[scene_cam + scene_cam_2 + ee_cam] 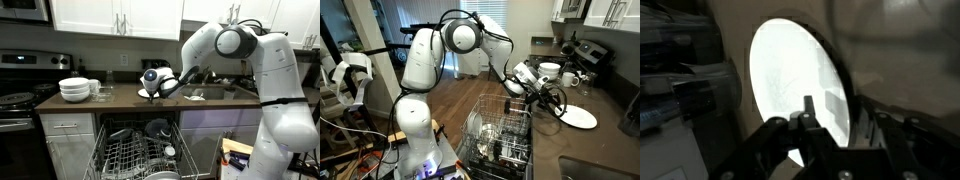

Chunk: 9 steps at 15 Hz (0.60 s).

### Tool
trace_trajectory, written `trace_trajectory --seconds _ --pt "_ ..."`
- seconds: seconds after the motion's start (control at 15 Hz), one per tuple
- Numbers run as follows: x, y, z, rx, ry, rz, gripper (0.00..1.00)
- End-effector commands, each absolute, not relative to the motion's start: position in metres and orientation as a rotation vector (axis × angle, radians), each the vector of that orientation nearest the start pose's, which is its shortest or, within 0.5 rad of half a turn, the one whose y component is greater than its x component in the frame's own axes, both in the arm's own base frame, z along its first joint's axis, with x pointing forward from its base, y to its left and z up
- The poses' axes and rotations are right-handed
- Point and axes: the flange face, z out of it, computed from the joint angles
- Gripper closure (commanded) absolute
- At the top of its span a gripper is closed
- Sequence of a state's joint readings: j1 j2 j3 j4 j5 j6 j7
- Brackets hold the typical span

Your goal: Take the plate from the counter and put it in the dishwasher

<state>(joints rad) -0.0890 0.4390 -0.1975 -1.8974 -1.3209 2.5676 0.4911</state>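
Grasp step. Plate lies on the worktop, above the open dishwasher. Jaws sit at its near rim; pinching or merely straddling, cannot tell. Next move likely needs a firm rim pinch, a lift, then lowering it into the rack.

- We count one flat, round white plate on the worktop.
- We count one stack of deep white bowls; their number we cannot tell.
- We see one dishwasher with grey wire racks.
- We see one white robot arm.
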Motion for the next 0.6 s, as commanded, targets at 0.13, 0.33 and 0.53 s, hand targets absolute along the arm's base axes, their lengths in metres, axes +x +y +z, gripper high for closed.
trace_trajectory --seconds 0.13,0.33,0.53 --pt "0.6314 -0.1699 0.2919 2.196 0.391 0.325 0.30" --pt "0.6313 -0.1729 0.2919 2.179 0.399 0.324 0.56" --pt "0.6307 -0.1741 0.2903 2.176 0.400 0.321 0.68"
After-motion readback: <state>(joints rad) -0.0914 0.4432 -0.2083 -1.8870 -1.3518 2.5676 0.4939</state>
